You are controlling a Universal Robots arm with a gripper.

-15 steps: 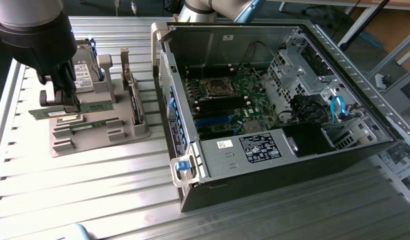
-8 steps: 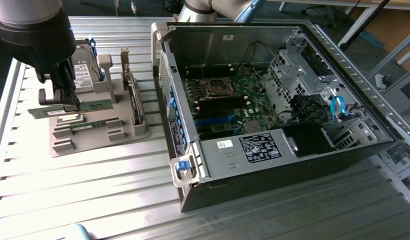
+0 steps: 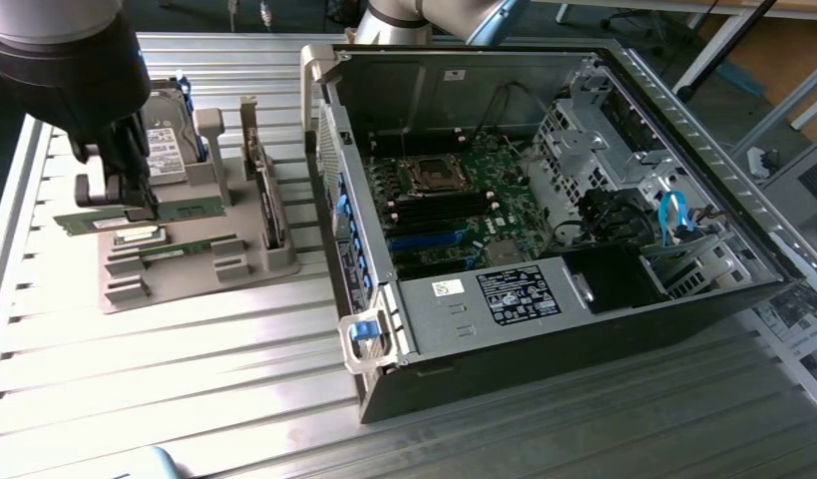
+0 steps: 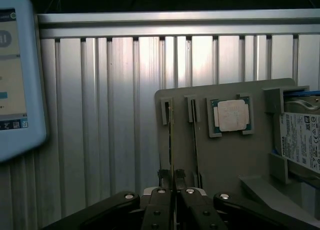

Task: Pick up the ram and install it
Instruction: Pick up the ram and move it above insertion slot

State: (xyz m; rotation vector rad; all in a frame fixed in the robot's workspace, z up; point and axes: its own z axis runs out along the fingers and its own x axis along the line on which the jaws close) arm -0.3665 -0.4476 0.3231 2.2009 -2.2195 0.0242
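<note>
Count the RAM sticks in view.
2. One ram stick is clamped edge-on between the gripper's fingertips above the grey holder; the second ram stick stands in a holder slot. More could be hidden inside the computer case.

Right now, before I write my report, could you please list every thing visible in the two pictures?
ram: two, green, one edge-on between the gripper's fingers, above the holder, one in the holder's slot
processor chip: one, silver, in the holder's square pocket
hard drive: one, silver with white label, at the holder's end
holder: one, grey, on the table
computer case: one, dark, open, on the exterior view's right
motherboard: one, green, inside the case
tablet: one, light-blue frame, on the table, apart from the holder
table: one, silver, ribbed
gripper: one, black, shut on the ram
arm: one, dark, above the holder
</note>
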